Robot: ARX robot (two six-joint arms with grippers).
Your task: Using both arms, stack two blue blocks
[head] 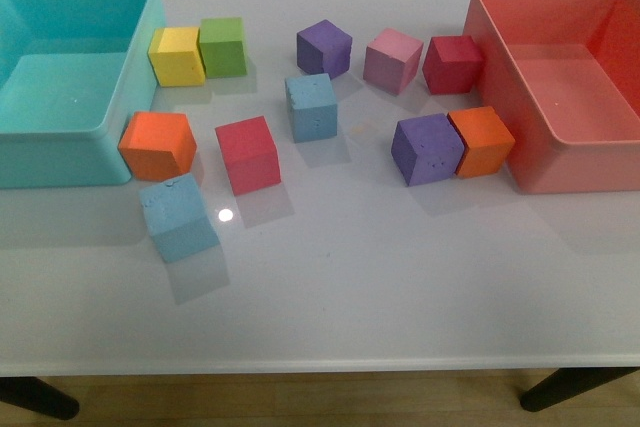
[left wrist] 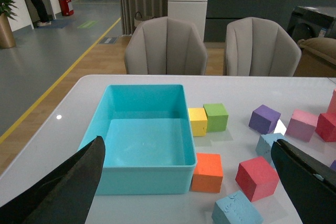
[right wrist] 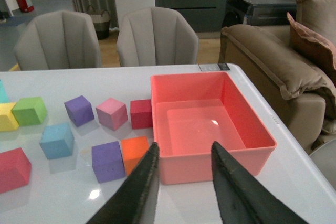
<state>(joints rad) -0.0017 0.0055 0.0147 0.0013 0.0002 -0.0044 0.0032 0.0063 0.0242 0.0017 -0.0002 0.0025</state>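
Your left claw gapes wide, your right claw less so, both empty; the near blue block and far blue block lie apart.

The right gripper hangs over the white bench with its two black fingers parted and nothing between them, their tips framing the near wall of a coral-red bin. Just beside the bin an orange cube touches a purple cube, and farther back stand a red cube, a pink cube and a second purple cube. One blue block sits alone beyond these, near a green cube, a yellow cube and a second red cube, with grey chairs and a brown sofa past the bench.
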